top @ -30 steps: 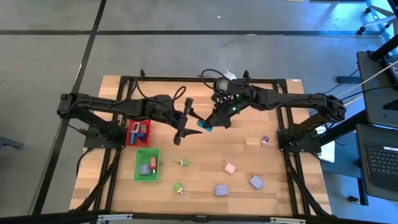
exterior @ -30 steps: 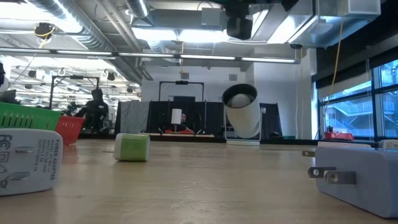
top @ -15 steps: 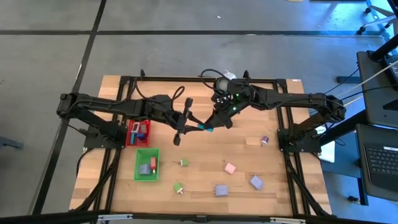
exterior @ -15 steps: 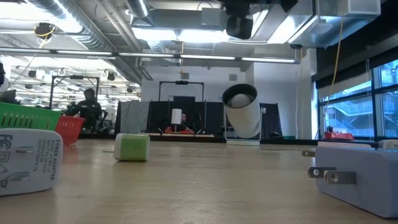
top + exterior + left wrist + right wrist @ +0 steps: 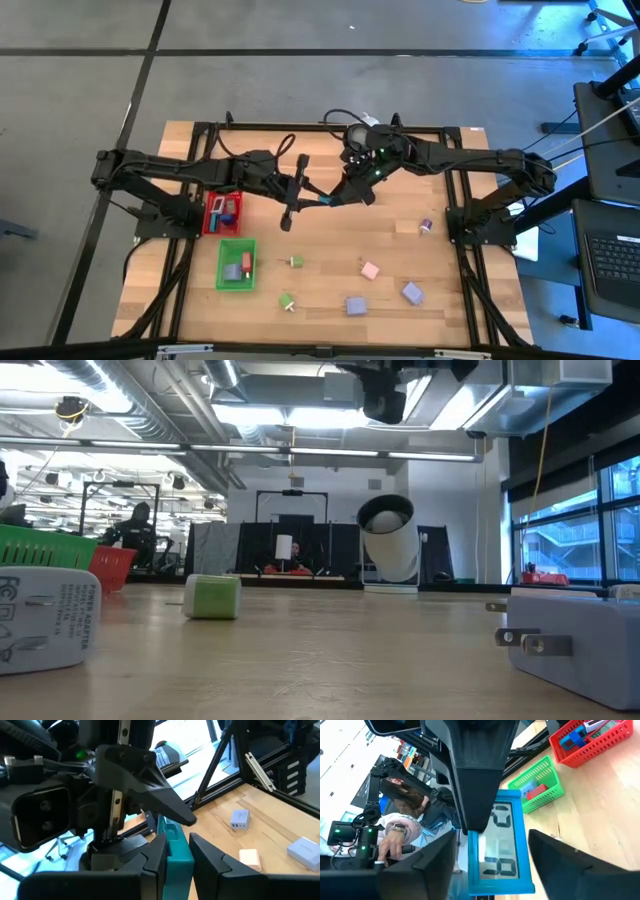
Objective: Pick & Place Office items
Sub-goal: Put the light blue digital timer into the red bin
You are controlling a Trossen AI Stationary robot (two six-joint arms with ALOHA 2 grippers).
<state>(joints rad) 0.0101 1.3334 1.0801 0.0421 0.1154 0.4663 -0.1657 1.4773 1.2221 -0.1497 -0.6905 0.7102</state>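
A teal flat piece with a grey number display (image 5: 501, 845) hangs in mid-air over the table's far middle, between my two grippers (image 5: 324, 203). My left gripper (image 5: 175, 862) is shut on it, coming from the table's left. My right gripper (image 5: 492, 870) is open. Its two fingers stand wide on either side of the piece's narrow edges; I cannot tell whether one of them touches it. Other small pieces lie on the near part of the table: a pink block (image 5: 369, 269) and lavender blocks (image 5: 354, 305) right of the middle, and green pins (image 5: 295, 261) a little left of it. My left gripper pinches the teal piece by its two wide faces (image 5: 176, 851) between its two fingers, near one end. One finger (image 5: 480, 780) lies over the display face. The fingers come about level from the table's left. The piece is lifted clear of the table.
A red mesh tray (image 5: 210, 224) and a green mesh tray (image 5: 224, 280), both holding pieces, stand at the left. A white round black-centred object (image 5: 357, 133) sits at the far edge. A small purple piece (image 5: 426, 226) lies at the right. A white adapter (image 5: 45, 615) lies close to the low camera.
Both grippers have stayed together in mid-air around the teal piece, which shows a little less between them in the high view than a second ago. A person in the room behind the table has shifted.
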